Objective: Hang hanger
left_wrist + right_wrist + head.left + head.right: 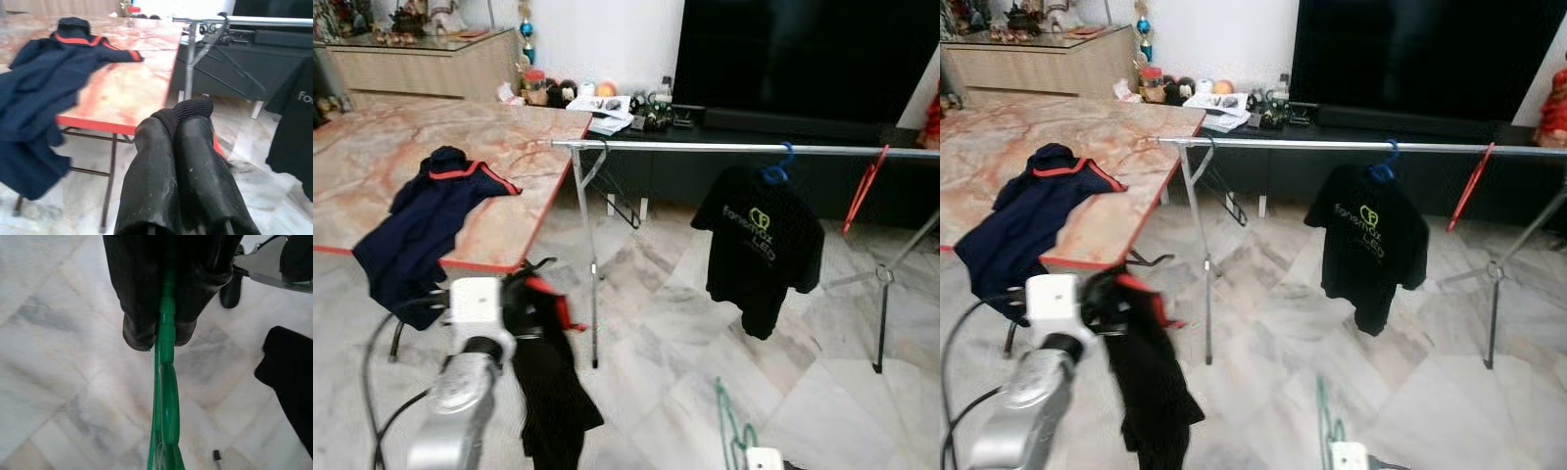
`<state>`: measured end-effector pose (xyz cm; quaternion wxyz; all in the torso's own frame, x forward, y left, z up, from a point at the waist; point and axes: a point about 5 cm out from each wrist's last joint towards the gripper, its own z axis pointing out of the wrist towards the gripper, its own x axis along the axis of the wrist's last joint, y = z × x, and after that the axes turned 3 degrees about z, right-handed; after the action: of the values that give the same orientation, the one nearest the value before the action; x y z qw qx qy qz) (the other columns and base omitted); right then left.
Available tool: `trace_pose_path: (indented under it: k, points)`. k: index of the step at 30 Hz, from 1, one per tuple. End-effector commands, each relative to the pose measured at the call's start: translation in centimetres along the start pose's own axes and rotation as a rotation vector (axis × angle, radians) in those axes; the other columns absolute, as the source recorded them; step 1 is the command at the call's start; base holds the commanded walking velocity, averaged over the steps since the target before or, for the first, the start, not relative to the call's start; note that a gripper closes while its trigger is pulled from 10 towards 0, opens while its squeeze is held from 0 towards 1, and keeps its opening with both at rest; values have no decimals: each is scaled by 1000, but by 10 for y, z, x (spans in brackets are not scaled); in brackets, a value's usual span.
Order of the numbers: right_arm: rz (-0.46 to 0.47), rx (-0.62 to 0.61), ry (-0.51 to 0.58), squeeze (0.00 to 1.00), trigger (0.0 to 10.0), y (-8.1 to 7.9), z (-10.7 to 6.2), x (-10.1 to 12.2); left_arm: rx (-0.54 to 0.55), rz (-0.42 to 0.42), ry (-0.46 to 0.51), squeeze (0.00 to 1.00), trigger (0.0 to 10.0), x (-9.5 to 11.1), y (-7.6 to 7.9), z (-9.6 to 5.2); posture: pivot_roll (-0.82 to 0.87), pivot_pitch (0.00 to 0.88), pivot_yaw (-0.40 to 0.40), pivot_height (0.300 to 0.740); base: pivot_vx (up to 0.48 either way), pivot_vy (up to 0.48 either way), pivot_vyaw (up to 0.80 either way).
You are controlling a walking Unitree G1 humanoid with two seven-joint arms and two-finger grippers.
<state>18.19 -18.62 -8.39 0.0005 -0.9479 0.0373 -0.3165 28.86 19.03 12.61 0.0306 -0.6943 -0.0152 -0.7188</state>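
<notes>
Green hanger (165, 396) in right hand (159, 330) (rail (744, 147) ahead, black T-shirt (761, 245) hanging)

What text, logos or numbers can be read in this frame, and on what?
Black T-shirt hanging from a blue hanger on the rail: a light green logo with two lines of print under it; the first seems to start "fon", as the left wrist view also shows, the rest is too blurred to read.
Papers on the TV console: too small to read.
Nothing else bears readable text.
</notes>
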Motion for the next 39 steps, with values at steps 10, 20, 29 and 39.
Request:
trace_pose_path:
  k: [10, 20, 29, 39]
  points:
    - [8, -26, -74, 0, 10000, 23, -9, -25, -25, -14, 34, 0, 10000, 8, 7, 3, 143, 0, 5, 740, 0, 480, 0]
    - [-1, -22, -79, 0, 10000, 25, -9, -26, -23, -15, 47, 0, 10000, 11, 5, 4, 147, 0, 1, 740, 0, 480, 0]
    - [-9, 0, -73, 0, 10000, 9, -5, -21, -30, -30, 82, 0, 10000, 17, 4, 4, 150, 0, 0, 740, 0, 357, 0]
    - [-7, -7, -73, 0, 10000, 10, -6, -22, -92, -22, 101, 0, 10000, 23, 10, 1, 152, 0, 0, 740, 0, 0, 0]
